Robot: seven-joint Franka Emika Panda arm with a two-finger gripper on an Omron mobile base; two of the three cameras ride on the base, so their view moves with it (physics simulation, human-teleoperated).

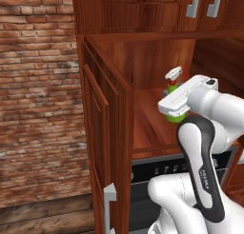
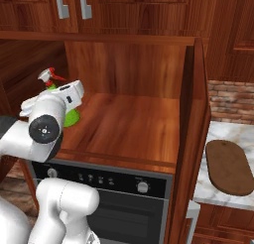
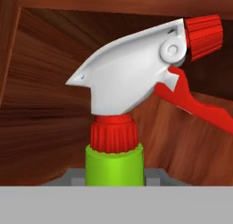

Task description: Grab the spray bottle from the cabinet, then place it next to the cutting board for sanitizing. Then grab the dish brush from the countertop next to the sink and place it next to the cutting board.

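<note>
The spray bottle (image 3: 116,166), lime-green with a white trigger head and a red tip, stands upright at the left of the open cabinet's wooden shelf (image 2: 129,124). My gripper (image 1: 175,110) reaches in from the front and is shut on the spray bottle's (image 1: 173,77) green body, with the nozzle rising above the hand. In the right base view the spray bottle (image 2: 72,118) shows behind the gripper (image 2: 68,108). I cannot tell whether the bottle's base touches the shelf. The dark brown cutting board (image 2: 229,166) lies flat on the marble countertop (image 2: 235,131), right of the cabinet.
A cabinet door (image 1: 102,128) stands swung open on the left, and another panel (image 2: 191,134) juts out on the right. An oven control panel (image 2: 99,180) sits just under the shelf. Upper wall cabinets (image 2: 124,10) hang above. A brick wall (image 1: 38,85) is further left.
</note>
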